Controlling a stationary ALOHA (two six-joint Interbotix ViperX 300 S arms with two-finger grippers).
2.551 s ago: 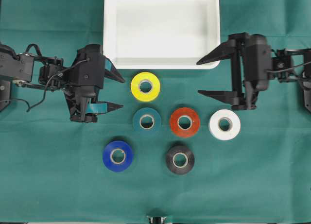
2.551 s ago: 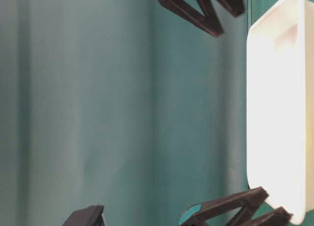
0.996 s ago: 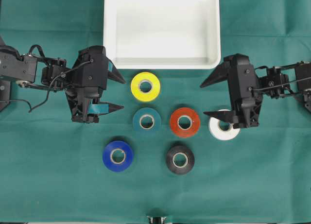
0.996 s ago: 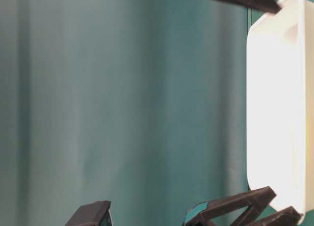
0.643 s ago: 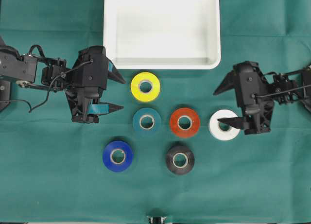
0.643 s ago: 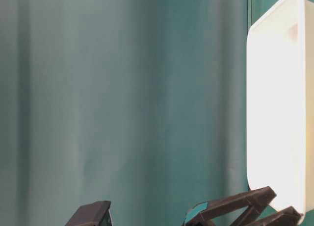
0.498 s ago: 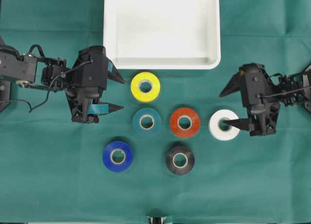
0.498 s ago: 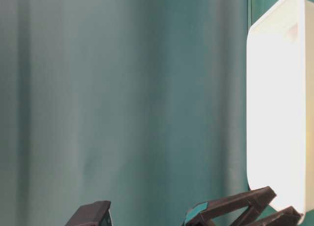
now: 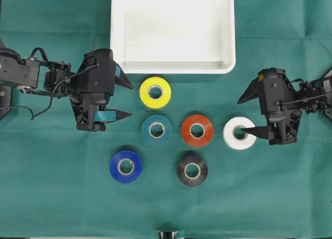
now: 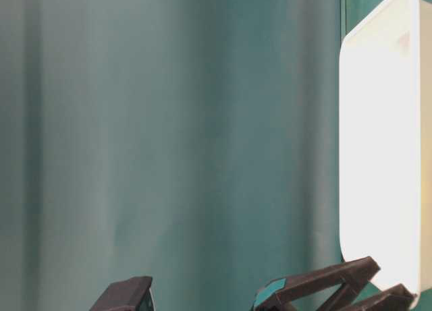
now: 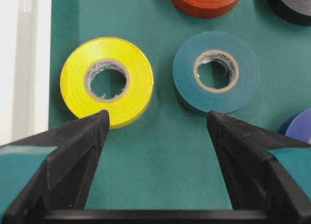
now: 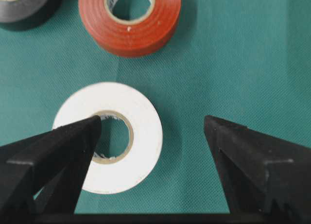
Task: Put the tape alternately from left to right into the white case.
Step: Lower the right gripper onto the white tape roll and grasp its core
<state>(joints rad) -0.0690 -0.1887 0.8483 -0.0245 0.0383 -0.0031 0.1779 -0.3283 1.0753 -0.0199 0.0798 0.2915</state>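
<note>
Tape rolls all lie on the cloth below the empty case [image 9: 173,31]. White roll [image 9: 239,133] sits under the right gripper [image 9: 248,114], spread wide, one finger [image 12: 58,151] over its core. Left gripper [image 9: 125,100] is spread beside the yellow roll [image 9: 155,92].

A big green cloth [image 9: 62,197] covers the whole table. It has small creases and faint fold lines in it. Close up, you can see a fine woven pattern on it. At the bottom edge, in the middle, a small dark thing [image 9: 167,234] pokes in.
</note>
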